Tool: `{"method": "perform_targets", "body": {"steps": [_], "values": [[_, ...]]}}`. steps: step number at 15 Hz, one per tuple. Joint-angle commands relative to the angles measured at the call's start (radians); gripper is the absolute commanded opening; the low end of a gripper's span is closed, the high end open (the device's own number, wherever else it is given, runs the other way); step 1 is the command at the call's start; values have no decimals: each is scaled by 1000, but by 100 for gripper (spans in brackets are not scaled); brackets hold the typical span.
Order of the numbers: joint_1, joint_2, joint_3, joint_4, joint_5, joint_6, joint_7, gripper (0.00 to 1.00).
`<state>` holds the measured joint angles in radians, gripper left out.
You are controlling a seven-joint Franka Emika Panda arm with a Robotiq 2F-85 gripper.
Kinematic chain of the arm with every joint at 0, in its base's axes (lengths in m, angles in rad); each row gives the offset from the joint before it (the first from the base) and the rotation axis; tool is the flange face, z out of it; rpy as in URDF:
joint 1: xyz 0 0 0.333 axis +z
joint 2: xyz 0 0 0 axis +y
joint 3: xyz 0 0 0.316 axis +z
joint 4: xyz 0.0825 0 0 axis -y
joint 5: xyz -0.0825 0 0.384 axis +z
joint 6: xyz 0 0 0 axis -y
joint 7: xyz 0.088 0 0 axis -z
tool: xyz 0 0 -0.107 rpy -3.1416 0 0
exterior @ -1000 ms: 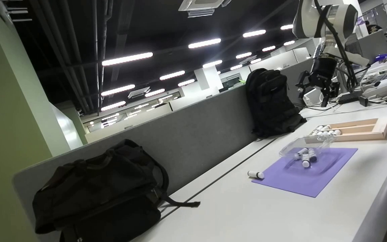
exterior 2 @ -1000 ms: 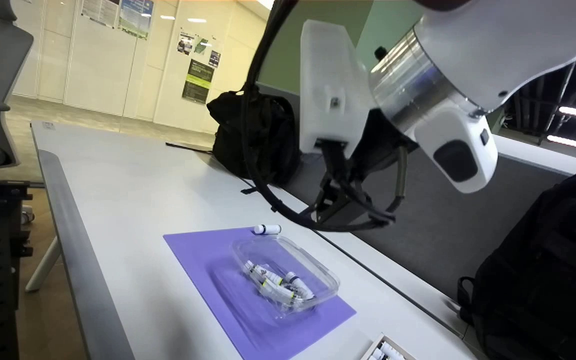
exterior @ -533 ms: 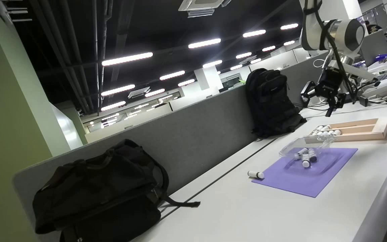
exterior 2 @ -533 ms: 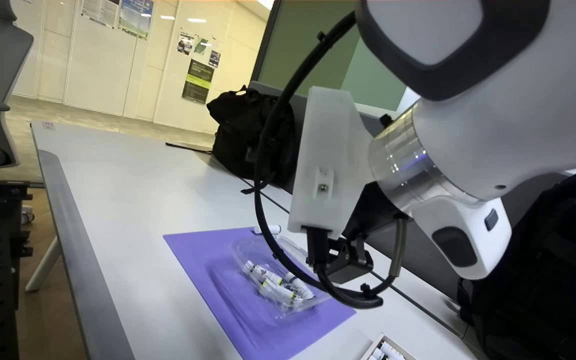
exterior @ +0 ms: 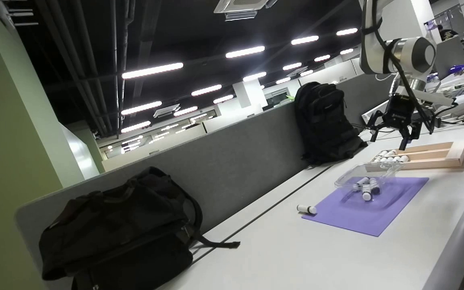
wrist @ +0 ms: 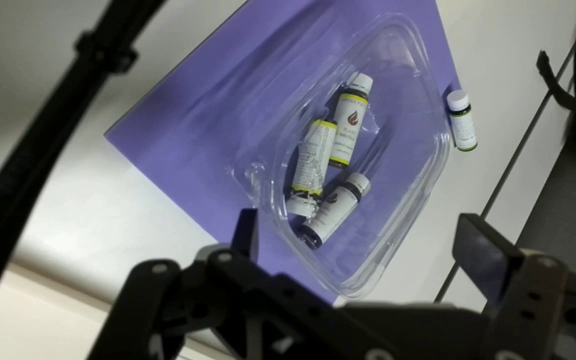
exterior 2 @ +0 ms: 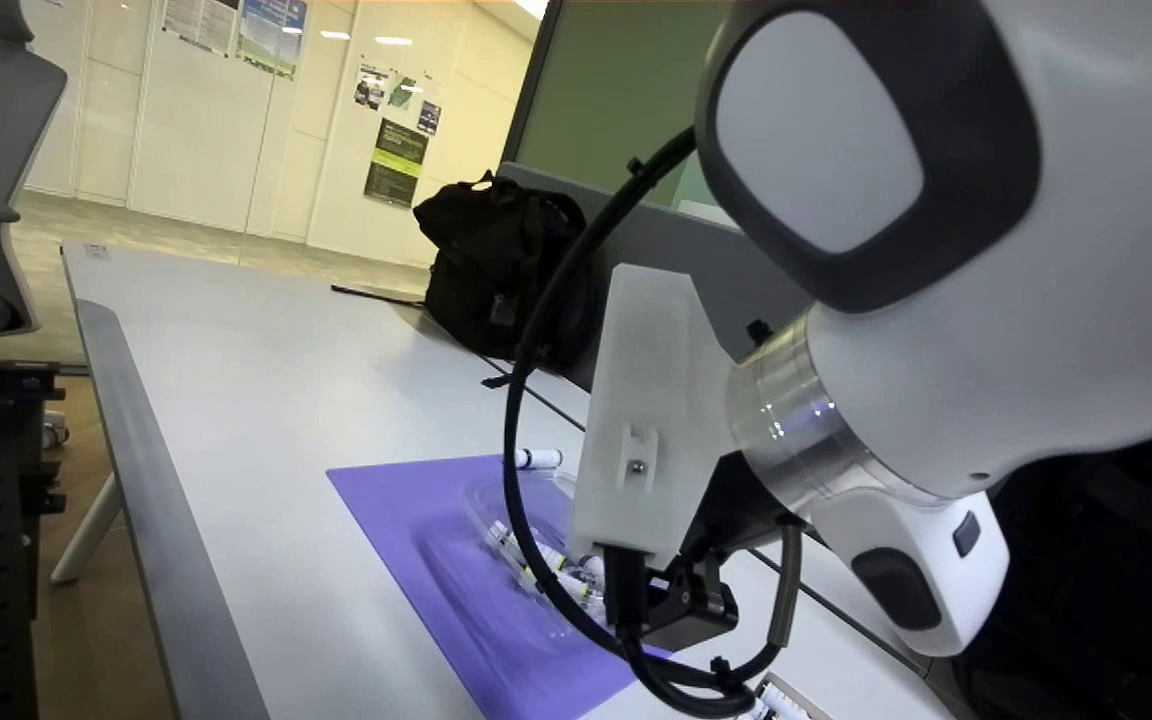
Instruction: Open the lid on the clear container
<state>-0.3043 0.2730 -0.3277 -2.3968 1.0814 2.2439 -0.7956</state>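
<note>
The clear container [exterior: 346, 179] sits on a purple mat [exterior: 371, 225] with white-labelled bottles [exterior: 367, 195] inside. In the wrist view the container [wrist: 408, 125] shows a clear rim and three bottles [wrist: 328, 212] lying in it. A faint outline on the mat beside it could be a lid or a shadow; I cannot tell whether a lid covers the container. My gripper [exterior: 389, 141] is open and empty, pointing down above the table near the container. In the wrist view the fingers [wrist: 355, 232] are wide apart, either side of the container's near corner.
A wooden tray [exterior: 459, 153] with several bottles stands beside the mat. One loose bottle [wrist: 463, 122] lies at the mat's edge. Two black backpacks [exterior: 324, 125] lean against the grey partition [exterior: 236, 161]. The arm's cable [exterior 2: 526, 430] loops below the wrist.
My gripper has come down towards the table and the container, staying open. The container, bottles and wooden tray have not moved.
</note>
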Motion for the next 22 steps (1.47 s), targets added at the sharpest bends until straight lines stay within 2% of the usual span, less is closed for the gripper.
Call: {"method": "perform_targets", "body": {"steps": [1, 16, 22], "values": [[-18, 39, 24, 36, 2, 8, 43, 100], [-16, 110, 48, 83, -24, 9, 119, 100], [-36, 102, 64, 83, 12, -17, 58, 100]]}}
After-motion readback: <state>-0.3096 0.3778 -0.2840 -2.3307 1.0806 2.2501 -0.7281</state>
